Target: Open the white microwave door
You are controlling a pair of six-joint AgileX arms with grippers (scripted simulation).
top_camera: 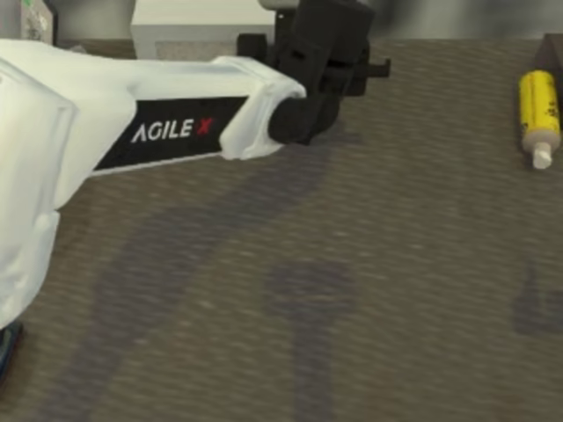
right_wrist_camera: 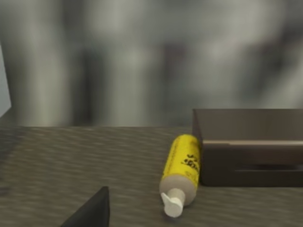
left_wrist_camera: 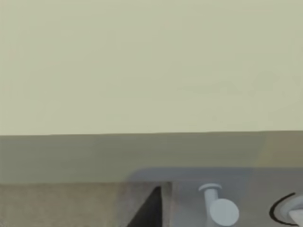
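The white microwave (top_camera: 189,26) stands at the table's far edge, left of centre; only its top shows from above. My left gripper (top_camera: 321,53) is up against the microwave's front at its right end. In the left wrist view a cream surface (left_wrist_camera: 151,66) fills most of the picture. Below it are a grey band and the panel with two round silver knobs (left_wrist_camera: 221,210). I cannot pick out the microwave door in any view. My right arm is outside the top view; only a dark tip of its gripper (right_wrist_camera: 90,213) shows in its wrist view, low over the table.
A yellow tube (top_camera: 538,107) with a white cap lies at the far right of the table, also seen as the yellow tube (right_wrist_camera: 182,165) beside a dark brown box (right_wrist_camera: 251,146). My left arm's white forearm (top_camera: 132,123) spans the table's far left.
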